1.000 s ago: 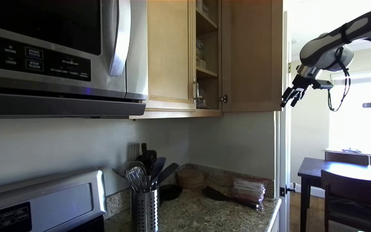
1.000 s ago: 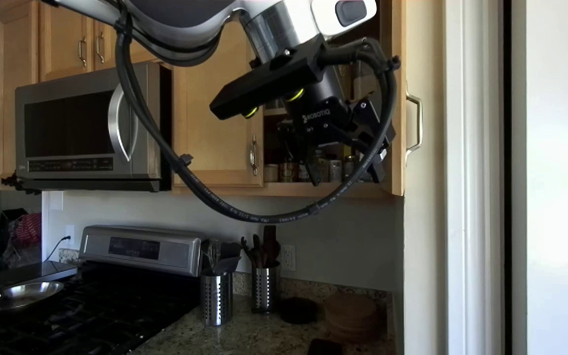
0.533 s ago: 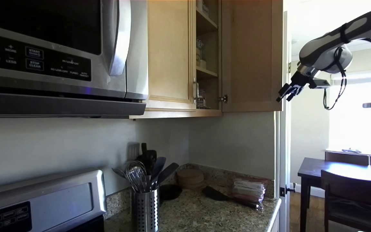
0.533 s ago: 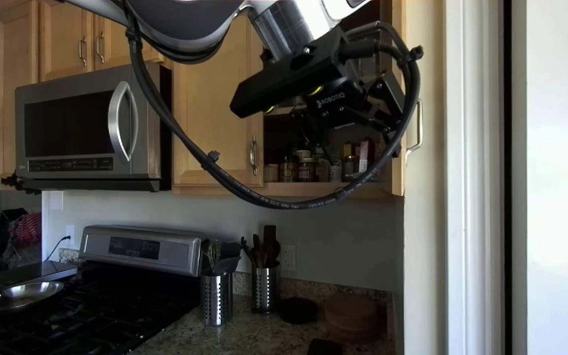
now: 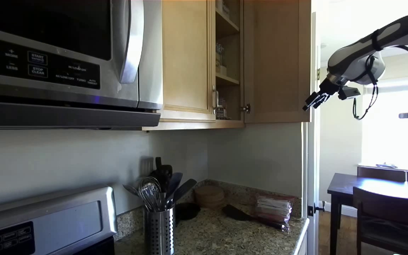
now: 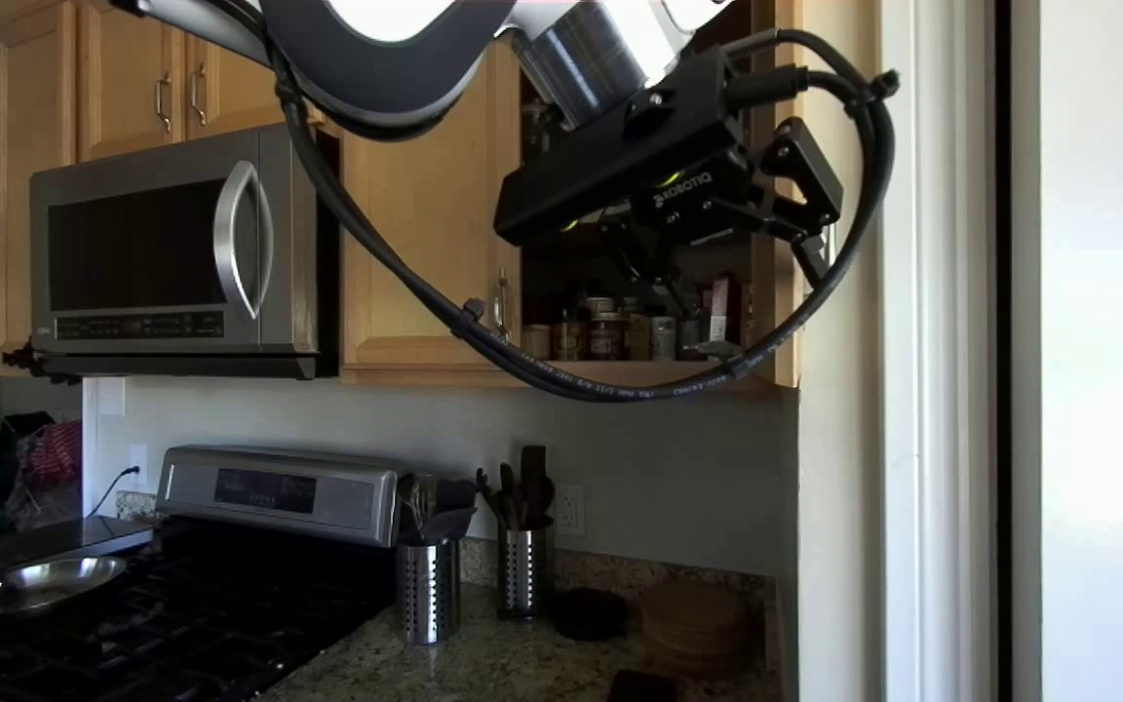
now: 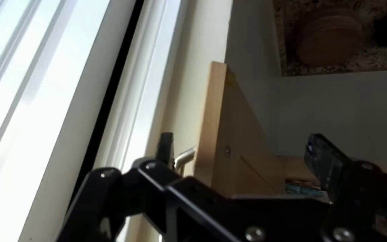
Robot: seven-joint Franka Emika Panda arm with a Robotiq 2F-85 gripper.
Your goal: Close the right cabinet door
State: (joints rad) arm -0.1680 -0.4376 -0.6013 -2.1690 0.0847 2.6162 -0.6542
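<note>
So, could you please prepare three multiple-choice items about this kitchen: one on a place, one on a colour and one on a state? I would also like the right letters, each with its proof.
1. Where do the jars stand?
A. On the stove
B. Inside the cabinet
C. On the floor

2. What colour is the microwave handle?
A. Silver
B. Red
C. Green

3. How is the right cabinet door?
A. Shut
B. Missing
C. Open

1 B: an exterior view shows them behind its front opening.
2 A: both exterior views show it as shiny grey metal.
3 C: an exterior view shows its inner face and uncovered shelves beside it.
</note>
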